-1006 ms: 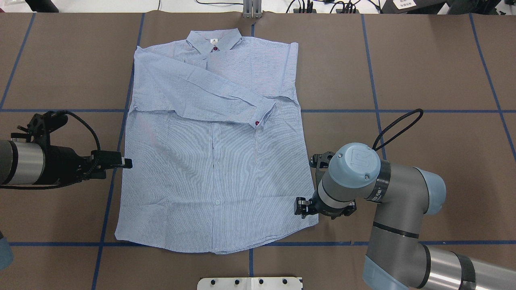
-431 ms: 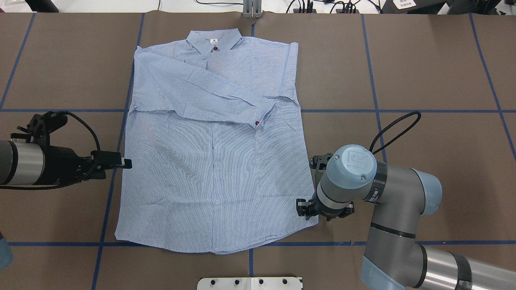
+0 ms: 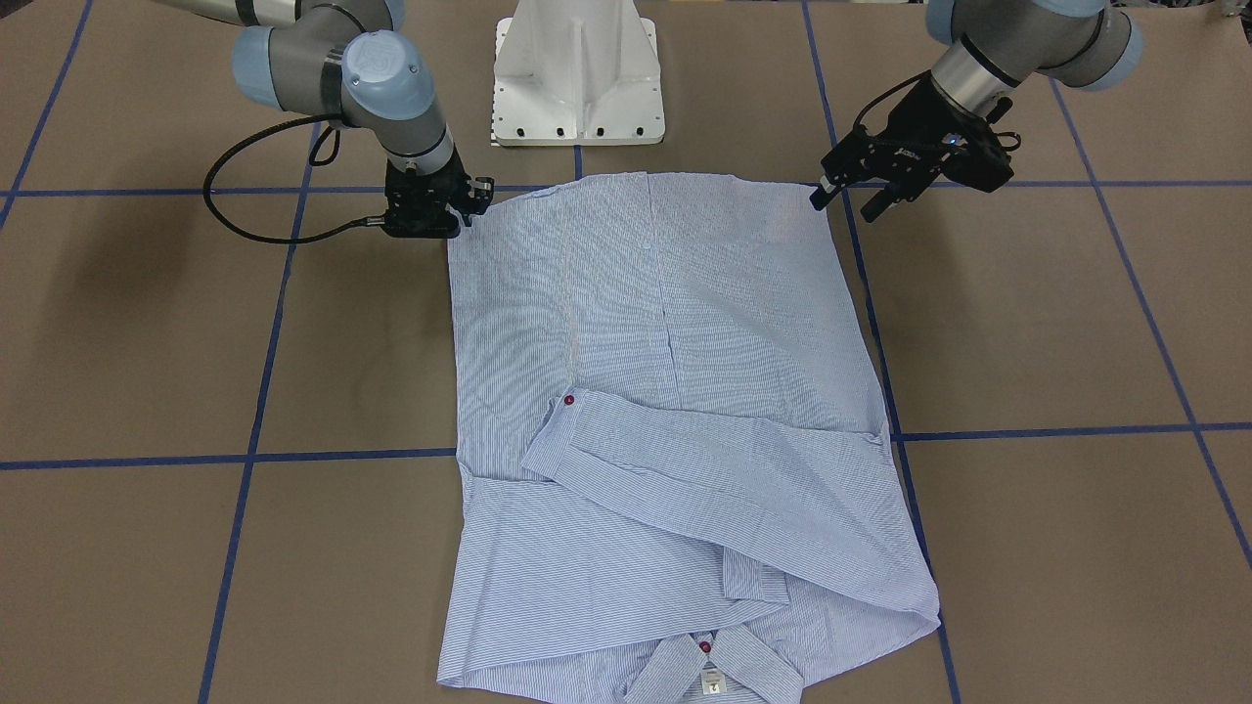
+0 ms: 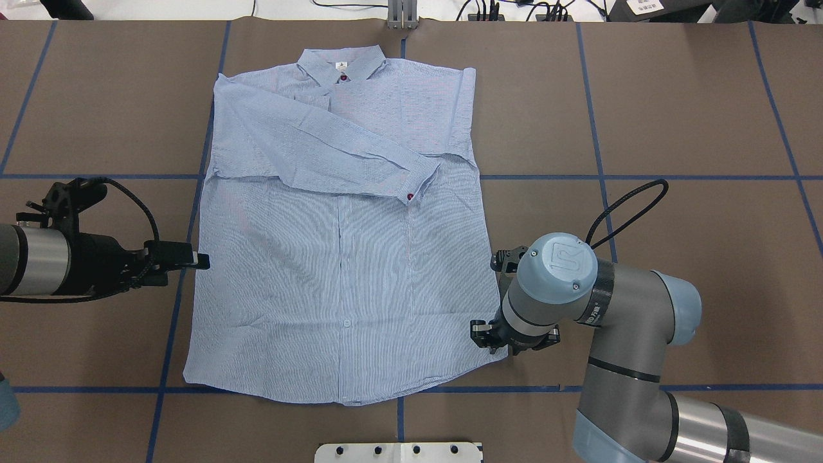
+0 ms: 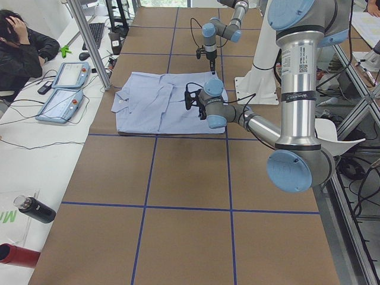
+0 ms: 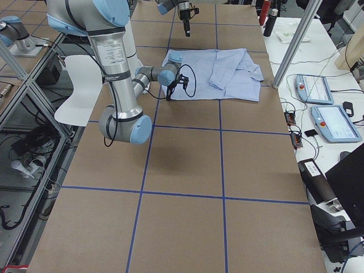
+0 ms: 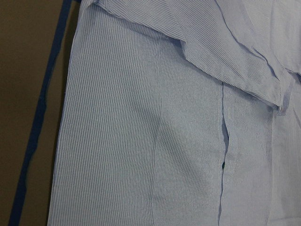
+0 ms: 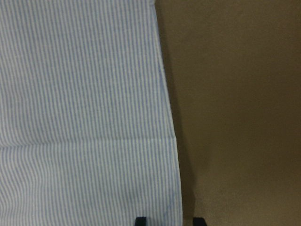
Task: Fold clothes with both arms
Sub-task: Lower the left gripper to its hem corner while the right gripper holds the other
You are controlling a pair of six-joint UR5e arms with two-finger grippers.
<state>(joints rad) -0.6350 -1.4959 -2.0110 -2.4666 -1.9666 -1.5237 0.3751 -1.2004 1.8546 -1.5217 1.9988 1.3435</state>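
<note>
On the table (image 4: 675,96), the shirt (image 4: 341,270) lies flat, one sleeve crossed over its chest.
Left gripper (image 3: 843,203) hovers spread beside the shirt's left edge. Right gripper (image 8: 169,220), fingers apart, straddles its right edge near the hem, probably to pinch there.

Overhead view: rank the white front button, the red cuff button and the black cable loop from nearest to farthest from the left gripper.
From the left gripper, at the view's left:
1. White front button, low on the shirt front.
2. Red cuff button, higher up, mid-shirt.
3. Black cable loop, beyond the shirt's far side, on the view's right.
</note>
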